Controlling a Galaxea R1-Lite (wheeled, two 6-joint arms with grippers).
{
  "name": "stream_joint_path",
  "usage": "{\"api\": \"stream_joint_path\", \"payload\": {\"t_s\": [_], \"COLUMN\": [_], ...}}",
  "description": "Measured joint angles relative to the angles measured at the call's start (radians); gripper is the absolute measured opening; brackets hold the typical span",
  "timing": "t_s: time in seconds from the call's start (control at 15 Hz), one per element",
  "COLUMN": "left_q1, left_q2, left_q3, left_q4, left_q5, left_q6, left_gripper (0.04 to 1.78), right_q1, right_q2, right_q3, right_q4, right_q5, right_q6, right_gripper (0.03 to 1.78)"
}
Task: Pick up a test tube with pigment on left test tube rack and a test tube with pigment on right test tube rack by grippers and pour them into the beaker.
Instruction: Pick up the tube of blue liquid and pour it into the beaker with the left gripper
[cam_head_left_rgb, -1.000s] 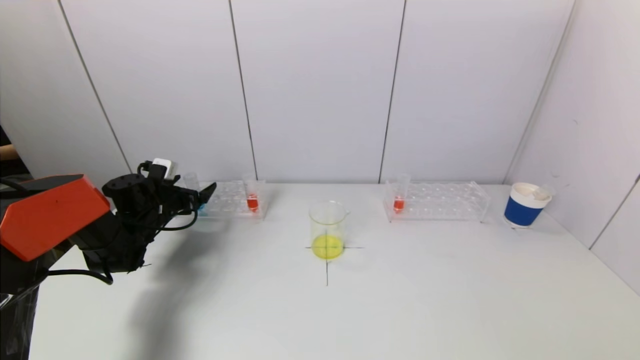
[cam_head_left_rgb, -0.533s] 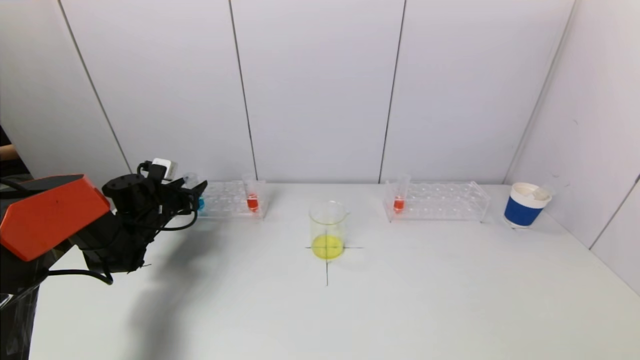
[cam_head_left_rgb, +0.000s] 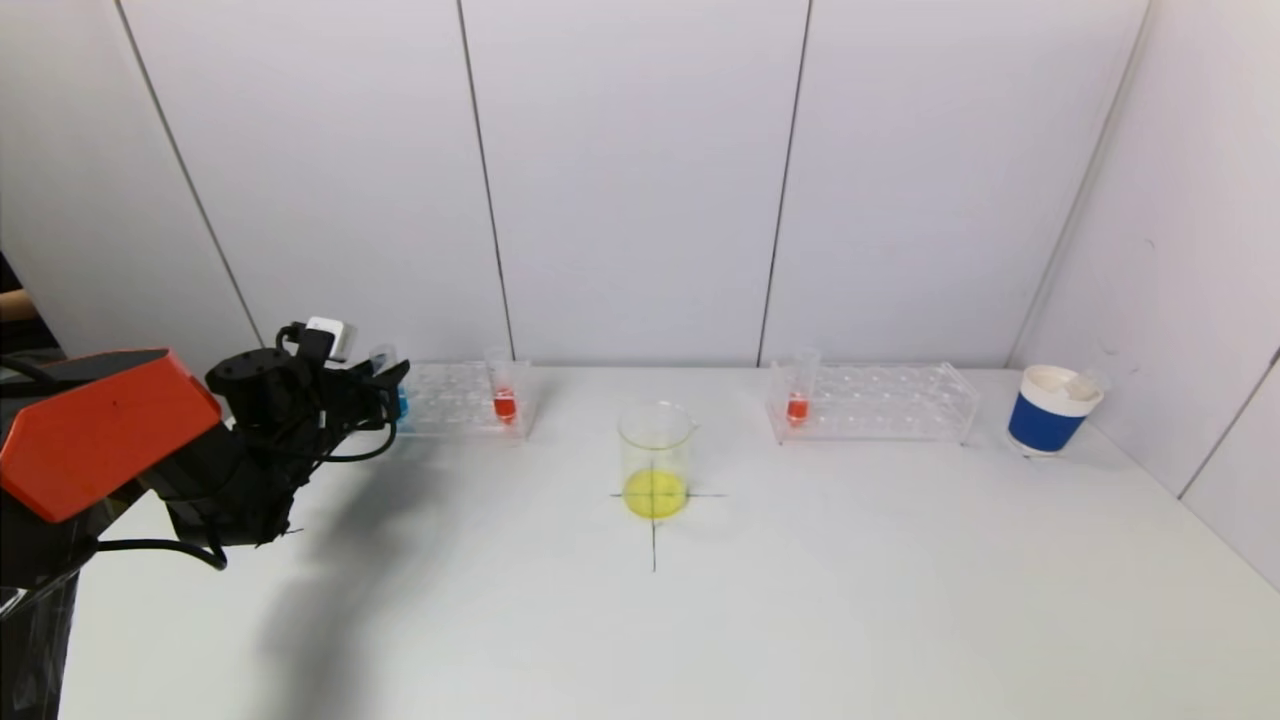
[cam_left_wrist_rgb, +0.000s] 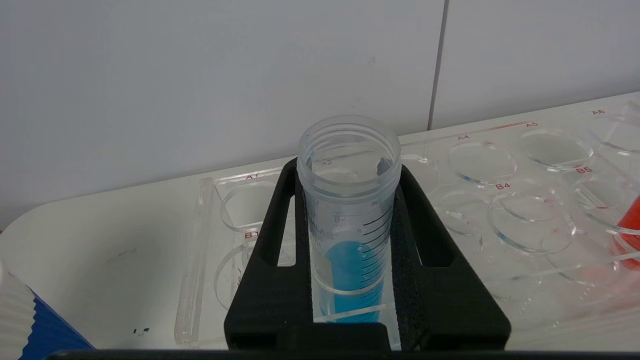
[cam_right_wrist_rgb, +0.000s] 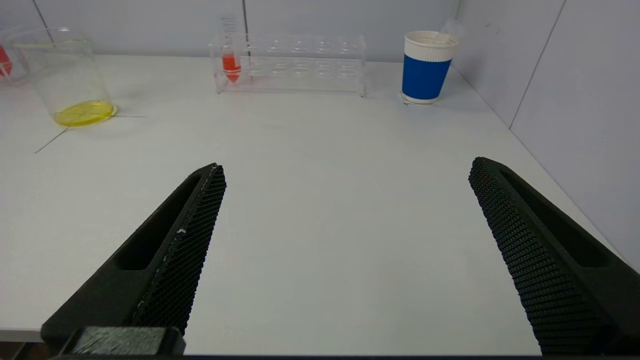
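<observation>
- In the head view my left jaws (cam_head_left_rgb: 385, 385) cover most of the blue-pigment tube (cam_head_left_rgb: 398, 404); only a sliver shows.
- In the left wrist view, that tube's tip is cut off behind my fingers (cam_left_wrist_rgb: 430, 280).
- My right arm is outside the head view.

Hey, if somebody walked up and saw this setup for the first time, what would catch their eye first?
Probably the left gripper at the far left of the table, shut on a tube of blue liquid that stands in the left rack. Next, the beaker at the table's middle, yellow liquid in its bottom, on a drawn cross. Then the blue paper cup at far right, beyond the right rack with its one red tube.
</observation>
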Motion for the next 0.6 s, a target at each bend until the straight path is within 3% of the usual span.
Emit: {"api": "stream_joint_path", "payload": {"t_s": [0.6], "left_q1": [0.002], "left_q2": [-0.009], "left_q3": [0.001], "left_q4": [0.000], "left_q5": [0.000], "left_q6": [-0.001], "left_gripper": [0.46], "right_q1": [0.000], "right_q2": [0.000], "right_q3": [0.000], "right_q4": [0.000], "right_q5": [0.000], "right_q6": [0.000], "right_gripper": [1.77]}}
